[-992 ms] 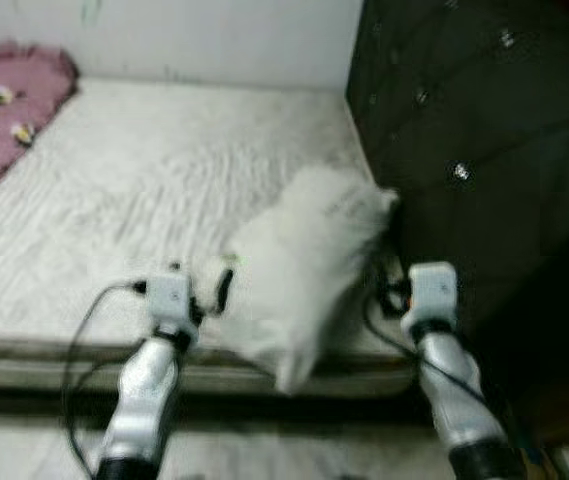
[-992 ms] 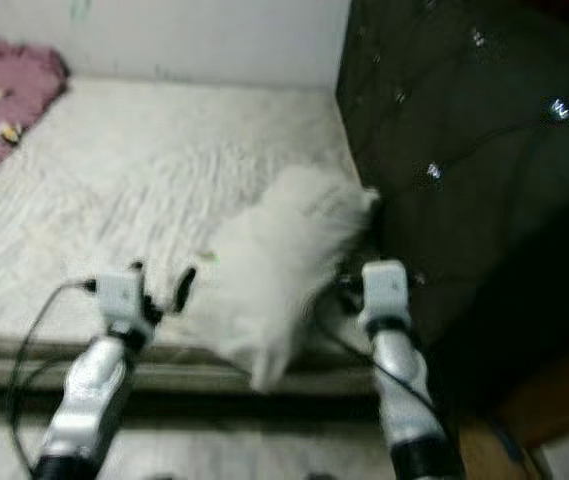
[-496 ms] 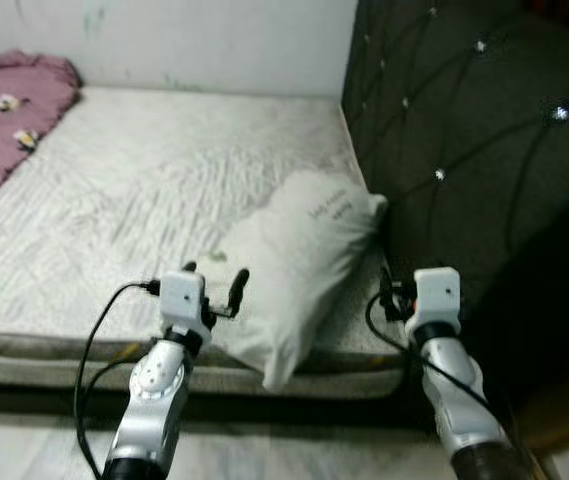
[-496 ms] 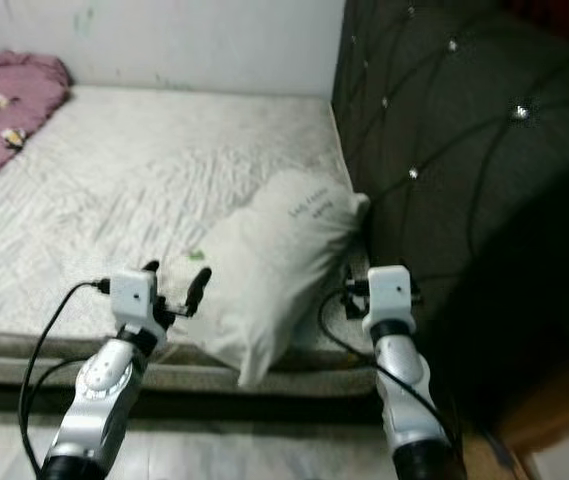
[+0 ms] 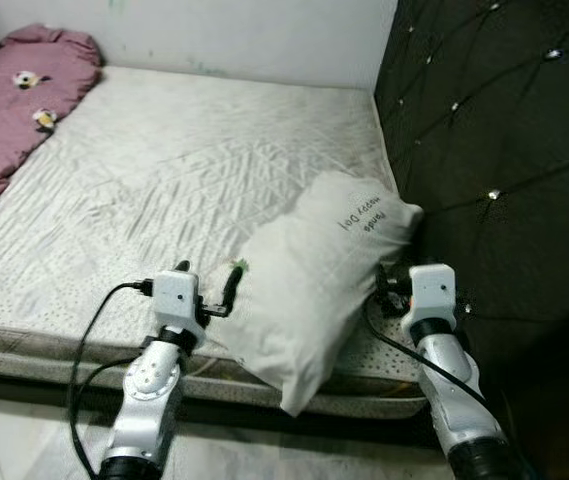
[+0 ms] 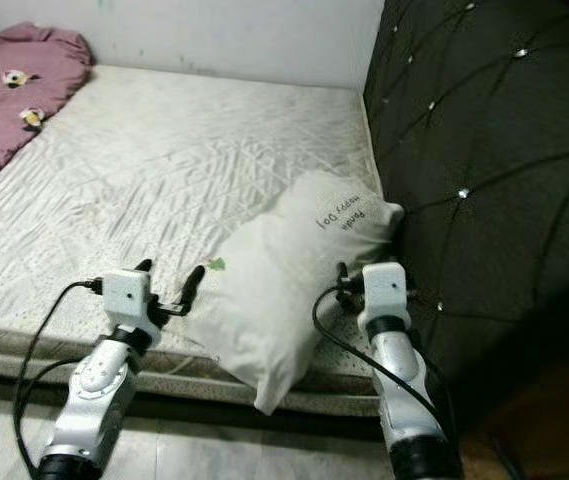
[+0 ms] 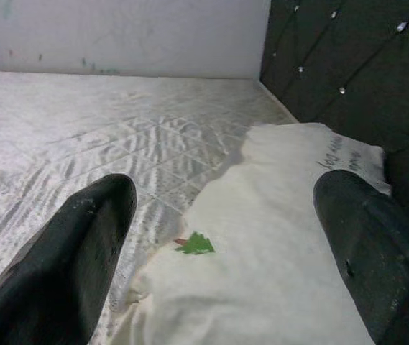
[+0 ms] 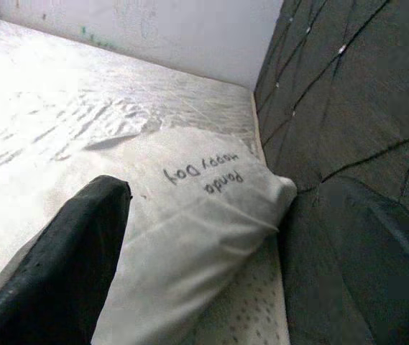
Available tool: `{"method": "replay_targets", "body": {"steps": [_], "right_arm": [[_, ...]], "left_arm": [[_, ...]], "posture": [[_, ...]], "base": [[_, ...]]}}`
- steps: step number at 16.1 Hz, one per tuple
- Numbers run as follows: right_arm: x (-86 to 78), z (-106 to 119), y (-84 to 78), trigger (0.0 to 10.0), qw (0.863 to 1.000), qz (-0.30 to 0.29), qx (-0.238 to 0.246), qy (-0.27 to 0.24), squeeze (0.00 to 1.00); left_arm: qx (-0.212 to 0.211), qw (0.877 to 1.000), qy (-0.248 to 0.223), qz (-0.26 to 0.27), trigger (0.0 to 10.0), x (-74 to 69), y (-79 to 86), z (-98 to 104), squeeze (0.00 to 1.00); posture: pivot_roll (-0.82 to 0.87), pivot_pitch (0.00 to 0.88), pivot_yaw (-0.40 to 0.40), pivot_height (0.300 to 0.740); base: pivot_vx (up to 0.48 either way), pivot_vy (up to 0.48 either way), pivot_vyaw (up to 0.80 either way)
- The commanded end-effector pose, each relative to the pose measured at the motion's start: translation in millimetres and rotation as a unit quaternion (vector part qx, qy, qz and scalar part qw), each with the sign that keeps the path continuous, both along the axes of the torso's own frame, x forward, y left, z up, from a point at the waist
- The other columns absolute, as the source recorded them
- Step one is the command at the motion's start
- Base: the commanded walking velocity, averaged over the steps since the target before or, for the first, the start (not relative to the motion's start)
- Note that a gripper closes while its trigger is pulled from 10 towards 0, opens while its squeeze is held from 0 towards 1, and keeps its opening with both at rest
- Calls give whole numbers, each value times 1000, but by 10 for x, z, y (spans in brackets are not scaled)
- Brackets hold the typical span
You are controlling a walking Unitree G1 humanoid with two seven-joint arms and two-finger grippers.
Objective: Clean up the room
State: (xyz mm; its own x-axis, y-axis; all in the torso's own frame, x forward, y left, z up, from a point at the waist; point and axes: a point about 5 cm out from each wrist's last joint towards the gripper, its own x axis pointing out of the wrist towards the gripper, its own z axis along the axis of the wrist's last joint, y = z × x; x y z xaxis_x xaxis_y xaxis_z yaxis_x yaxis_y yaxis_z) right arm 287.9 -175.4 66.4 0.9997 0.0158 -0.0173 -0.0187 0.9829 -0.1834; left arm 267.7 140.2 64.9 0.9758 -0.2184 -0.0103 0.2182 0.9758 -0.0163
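— How will the white pillow point(image 5: 319, 280) handle?

— We judge it light, soft and floppy; it will sag wherever we don't support it; better to take it at both long sides than by one corner.

— And its look?

— Cream-white, plump, with small dark lettering near its far end and a tiny green tree mark point(image 7: 196, 244); it lies slantwise at the mattress point(image 5: 164, 180) corner, far end at two o'clock against the dark tufted headboard point(image 5: 494, 130), near corner hanging over the edge at six (slightly off the bed).

— Our grippers?

— Left gripper point(image 5: 206, 285) at the pillow's nine o'clock side, fingers spread; right gripper point(image 6: 341, 283) at its three o'clock side, fingers spread too, as the wrist view suggests; neither pinches anything.
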Motion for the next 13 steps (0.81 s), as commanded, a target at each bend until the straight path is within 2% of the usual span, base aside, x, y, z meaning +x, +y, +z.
{"method": "replay_targets", "body": {"steps": [1, 11, 13], "right_arm": [[-22, 1, -74, 10000, 1000, -8, -6, -1, 0], [-7, 10, -68, 10000, 1000, -2, -11, -3, 0], [-8, 8, -64, 10000, 1000, -2, -12, -2, 0]], "left_arm": [[-3, 1000, -11, -16, 10000, 24, -95, 52, 0], [-4, 1000, -9, -15, 10000, 31, -116, 45, 0], [-8, 1000, -3, -1, 10000, 37, -99, 33, 0]], "posture": [[-68, 0, -31, 740], [-69, 0, -35, 740], [-69, 0, -36, 740]], "base": [[289, 0, 0], [270, 0, 0], [0, 0, 0]]}}
